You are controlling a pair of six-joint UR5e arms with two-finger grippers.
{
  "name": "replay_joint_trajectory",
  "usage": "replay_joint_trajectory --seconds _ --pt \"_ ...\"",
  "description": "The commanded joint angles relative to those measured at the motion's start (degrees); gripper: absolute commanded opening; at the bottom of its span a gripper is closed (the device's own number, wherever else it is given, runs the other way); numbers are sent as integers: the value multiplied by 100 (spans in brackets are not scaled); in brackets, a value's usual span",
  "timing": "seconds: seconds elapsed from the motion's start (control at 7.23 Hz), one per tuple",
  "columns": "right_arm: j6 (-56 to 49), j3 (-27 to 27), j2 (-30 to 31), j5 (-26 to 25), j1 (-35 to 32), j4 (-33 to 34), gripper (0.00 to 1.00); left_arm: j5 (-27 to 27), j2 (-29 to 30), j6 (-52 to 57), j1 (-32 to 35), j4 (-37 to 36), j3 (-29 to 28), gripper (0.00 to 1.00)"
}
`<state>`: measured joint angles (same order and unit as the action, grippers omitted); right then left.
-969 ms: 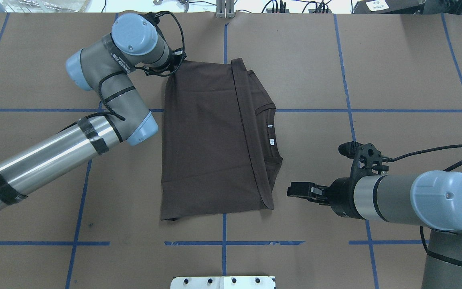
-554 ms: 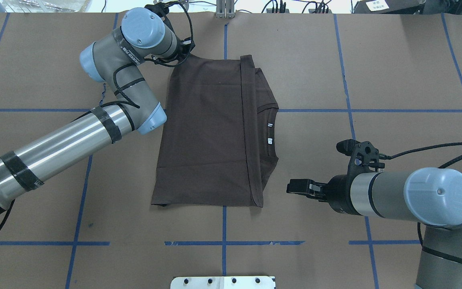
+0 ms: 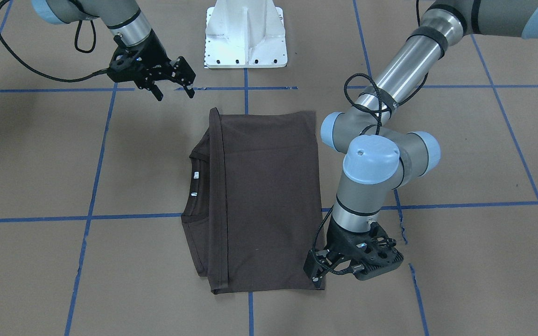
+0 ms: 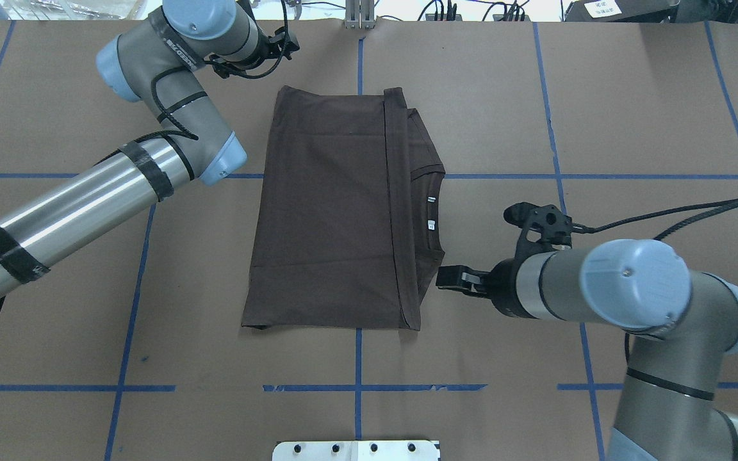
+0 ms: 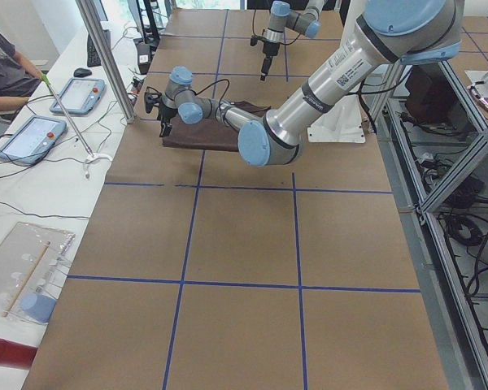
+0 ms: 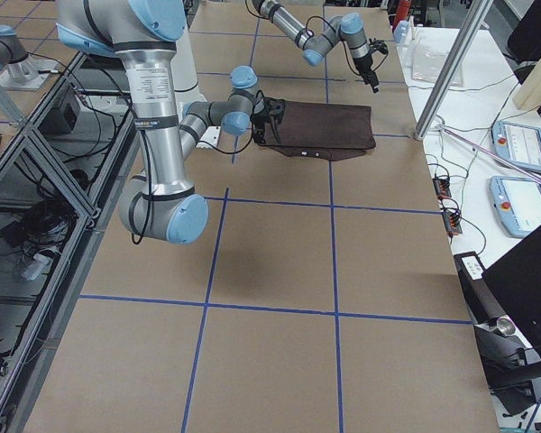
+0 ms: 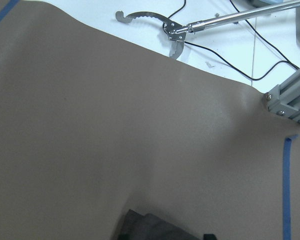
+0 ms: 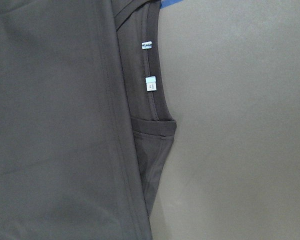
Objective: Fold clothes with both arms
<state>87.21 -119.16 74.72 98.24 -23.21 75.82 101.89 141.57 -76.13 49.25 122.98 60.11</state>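
Observation:
The dark grey-brown T-shirt (image 4: 330, 211) lies folded and flat on the brown table, collar and white tags (image 4: 432, 224) showing at its right edge. It also shows in the front view (image 3: 264, 196) and fills about the left half of the right wrist view (image 8: 55, 125). My left gripper (image 3: 315, 272) hangs just above the shirt's far-left corner, which lies flat, and it looks open. In the overhead view my left wrist (image 4: 260, 48) leaves that corner in view. The left wrist view shows only that corner (image 7: 155, 227). My right gripper (image 4: 447, 278) is open and empty, low beside the shirt's right edge, its two fingers spread in the front view (image 3: 174, 92).
The white pedestal base (image 3: 245, 37) stands at the robot's side of the table. Blue tape lines (image 4: 356, 387) cross the brown table cover. A metal post (image 4: 360, 14) stands at the far edge. A reacher tool (image 7: 175, 35) and tablets (image 5: 77, 93) lie beyond it, near an operator (image 5: 4, 69).
My left arm dragged the shirt's far-left corner outward, then rose off it, leaving it flat. My right gripper has moved left and farther out, up to the shirt's right edge.

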Motion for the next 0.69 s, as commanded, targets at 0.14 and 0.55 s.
replay_joint_trajectory --seconds 0.14,0.55 --pt "-801 1005 -1712 -77 1 1918 100 358 -1191 696 49 -2069 3172 100" --pt "-1598 2053 -2487 -24 62 2786 100 798 -1211 670 23 -2674 3824 100"
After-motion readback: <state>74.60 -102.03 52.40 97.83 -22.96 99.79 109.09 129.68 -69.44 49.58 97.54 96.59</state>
